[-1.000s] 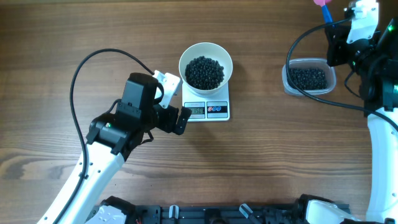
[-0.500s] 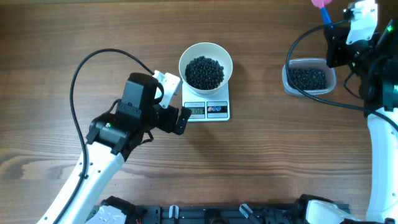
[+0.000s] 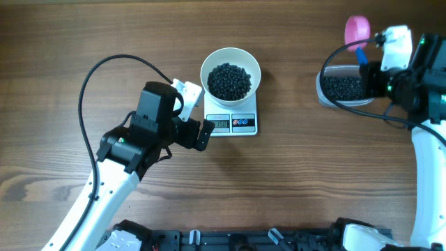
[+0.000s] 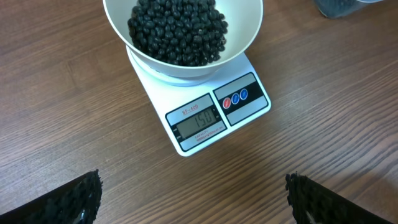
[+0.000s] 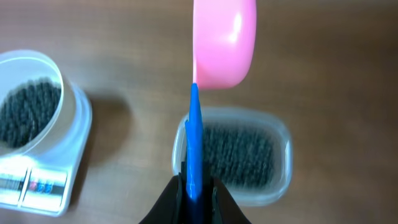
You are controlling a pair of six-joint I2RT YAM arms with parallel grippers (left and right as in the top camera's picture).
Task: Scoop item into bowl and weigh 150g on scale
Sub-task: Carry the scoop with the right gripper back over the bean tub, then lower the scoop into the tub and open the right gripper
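Scale display readable in left wrist view, illegible overhead

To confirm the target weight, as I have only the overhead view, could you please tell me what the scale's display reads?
Observer: In the left wrist view, the display on the scale reads 150, with the filled bowl on top.
Operator: Thank you. Is the right hand closed on the scoop?
Observer: Yes. Its wrist view shows the right hand shut on the scoop, gripping its blue handle.
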